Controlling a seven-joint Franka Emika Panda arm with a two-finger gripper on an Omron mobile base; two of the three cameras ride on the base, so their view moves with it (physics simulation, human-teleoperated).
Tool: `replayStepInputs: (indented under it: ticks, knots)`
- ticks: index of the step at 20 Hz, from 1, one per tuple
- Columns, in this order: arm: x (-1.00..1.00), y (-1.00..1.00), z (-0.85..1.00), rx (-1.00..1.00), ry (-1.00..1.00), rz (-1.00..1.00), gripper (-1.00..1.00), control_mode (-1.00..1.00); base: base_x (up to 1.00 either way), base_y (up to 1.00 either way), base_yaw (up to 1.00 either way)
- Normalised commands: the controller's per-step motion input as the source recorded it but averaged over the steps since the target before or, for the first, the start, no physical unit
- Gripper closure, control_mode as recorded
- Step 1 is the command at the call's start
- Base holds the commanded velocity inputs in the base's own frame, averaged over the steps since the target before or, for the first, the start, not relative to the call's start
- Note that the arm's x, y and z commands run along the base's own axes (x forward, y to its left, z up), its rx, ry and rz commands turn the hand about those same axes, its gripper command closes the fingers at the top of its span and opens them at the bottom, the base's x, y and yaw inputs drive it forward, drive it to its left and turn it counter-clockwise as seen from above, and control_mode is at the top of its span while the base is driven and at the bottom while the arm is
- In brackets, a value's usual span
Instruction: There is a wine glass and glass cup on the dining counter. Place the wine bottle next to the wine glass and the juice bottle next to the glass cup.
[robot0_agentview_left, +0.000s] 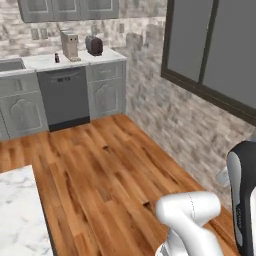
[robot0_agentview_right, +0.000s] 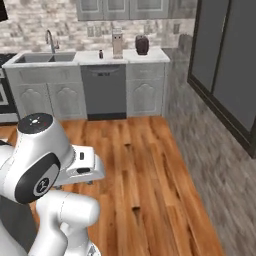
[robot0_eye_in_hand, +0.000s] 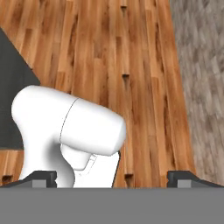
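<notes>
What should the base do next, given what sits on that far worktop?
Probably drive toward the far worktop: a small dark bottle, likely the juice bottle, stands there beside a tan box, across a stretch of wood floor. The gripper faces the floor, fingers wide apart and empty.

The white arm (robot0_agentview_right: 47, 165) is folded close over its base, its elbow at seven o'clock in the right base view. In the hand view the gripper (robot0_eye_in_hand: 113, 177) points down, fingertips (robot0_eye_in_hand: 41, 177) spread wide apart, holding nothing.
</notes>
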Motion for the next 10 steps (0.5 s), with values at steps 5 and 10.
replayStepInputs:
  ticks: [5, 10]
  knots:
    - [0.0, 0.0, 0.0, 0.0, 0.0, 0.0, -1.0, 1.0, 0.9, 0.0, 0.14]
    - [0.0, 0.0, 0.0, 0.0, 0.0, 0.0, -1.0, 1.0, 0.9, 0.0, 0.14]
